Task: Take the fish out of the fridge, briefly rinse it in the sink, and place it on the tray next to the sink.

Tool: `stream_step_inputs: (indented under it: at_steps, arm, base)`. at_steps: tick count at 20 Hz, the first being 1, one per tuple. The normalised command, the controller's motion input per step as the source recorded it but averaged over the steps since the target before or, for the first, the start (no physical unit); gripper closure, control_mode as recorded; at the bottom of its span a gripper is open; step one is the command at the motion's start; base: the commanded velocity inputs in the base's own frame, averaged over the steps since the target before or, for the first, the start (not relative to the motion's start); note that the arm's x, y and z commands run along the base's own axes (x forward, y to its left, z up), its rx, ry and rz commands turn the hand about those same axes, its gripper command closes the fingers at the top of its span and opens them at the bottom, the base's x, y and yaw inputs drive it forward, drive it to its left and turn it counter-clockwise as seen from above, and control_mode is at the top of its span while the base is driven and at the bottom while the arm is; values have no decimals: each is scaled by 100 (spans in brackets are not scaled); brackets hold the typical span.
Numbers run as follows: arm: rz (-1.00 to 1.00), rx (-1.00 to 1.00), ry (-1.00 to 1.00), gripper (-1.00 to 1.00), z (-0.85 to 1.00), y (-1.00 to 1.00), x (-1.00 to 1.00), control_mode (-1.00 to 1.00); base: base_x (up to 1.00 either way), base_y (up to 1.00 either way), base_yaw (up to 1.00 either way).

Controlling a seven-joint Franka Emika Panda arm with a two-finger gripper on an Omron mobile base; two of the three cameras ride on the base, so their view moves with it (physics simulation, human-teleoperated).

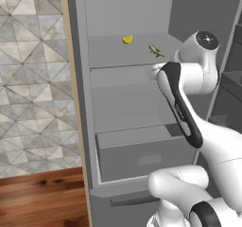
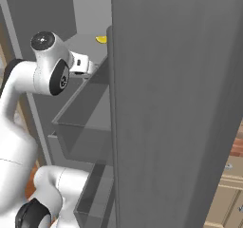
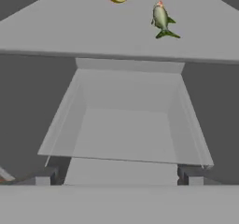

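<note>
Inside the open fridge [image 1: 94, 103], the fish [image 1: 155, 50] lies on the upper shelf [image 1: 118, 56], toward its right side, with a small yellow wedge [image 1: 127, 39] resting apart from it to the left and farther back. The white arm reaches in from the lower right, its gripper [image 3: 119, 174] held in front of the shelf edge and below the level of the fish, touching nothing. Seen from the hand camera, the two dark fingertips [image 3: 44, 176] stand wide apart with nothing between them, pointing over the lower shelf toward the fish [image 3: 161, 20] above. Below sits a grey drawer [image 1: 146, 157], and the fridge door [image 2: 175, 108] stands open at the right.
</note>
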Motion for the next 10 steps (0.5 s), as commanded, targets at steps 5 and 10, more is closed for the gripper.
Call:
stream_step_inputs:
  at_steps: [5, 10]
  arm:
    - [-7, 0, -14, -100, 44, -5, 7, -100]
    - [-9, 2, -10, -100, 41, -30, 23, -100]
  base:
    - [0, 0, 0]
    - [0, 0, 0]
